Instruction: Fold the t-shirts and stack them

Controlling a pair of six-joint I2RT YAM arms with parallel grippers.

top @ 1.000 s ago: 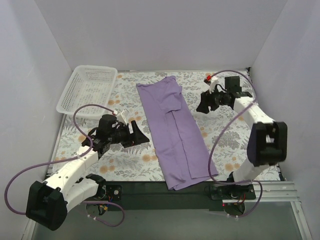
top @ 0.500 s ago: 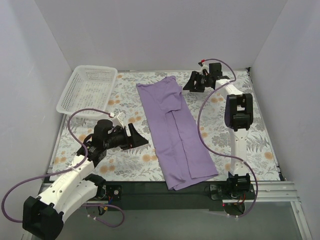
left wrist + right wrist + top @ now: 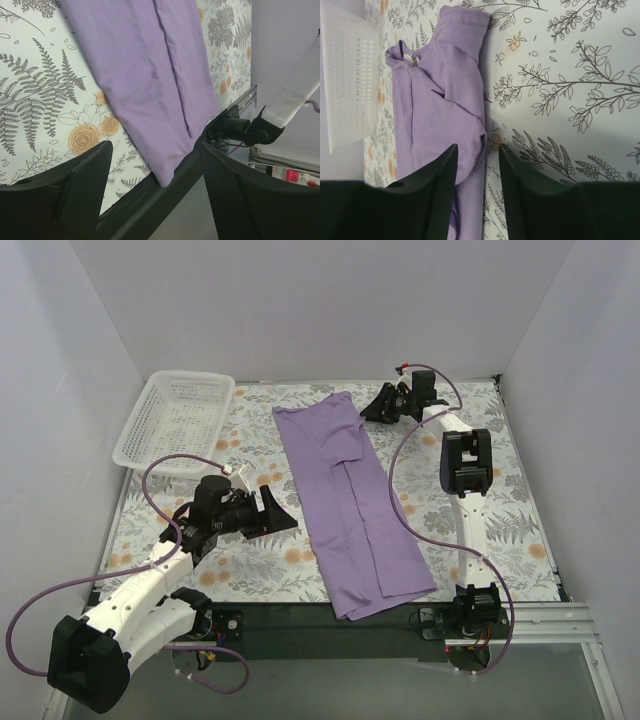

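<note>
So at this point the purple t-shirt (image 3: pixel 350 500) was lying flat on the floral table cover (image 3: pixel 250 575). It ran as one long strip from the upper middle of the overhead view down to the lower middle, with its bottom end at the dark near edge. The sides looked folded in, with a fold line running down the length. So I'd say the lengthwise folds were done and the crosswise fold was the step in hand. Only one shirt showed, nothing stacked yet.

The left gripper (image 3: pixel 283 506) sat just left of the strip, around mid-frame, fingers well apart and holding nothing. Its wrist view looked down along the hem end of the shirt.

The right gripper (image 3: pixel 373 405) was up right of centre, just beside the collar end and near the sleeve (image 3: pixel 462 22). Its fingers (image 3: pixel 432 190) were apart too, with a narrower gap and nothing clamped. Whether it was touching the cloth, I couldn't tell. The white basket (image 3: pixel 175 418) was in the upper left, well apart from the shirt.

My guess for the next move: each gripper needs to come down on a corner of one end, pinch through all the layers, and carry that end over onto the other. If it grabs only the top layer, the side folds would probably flop open.
</note>
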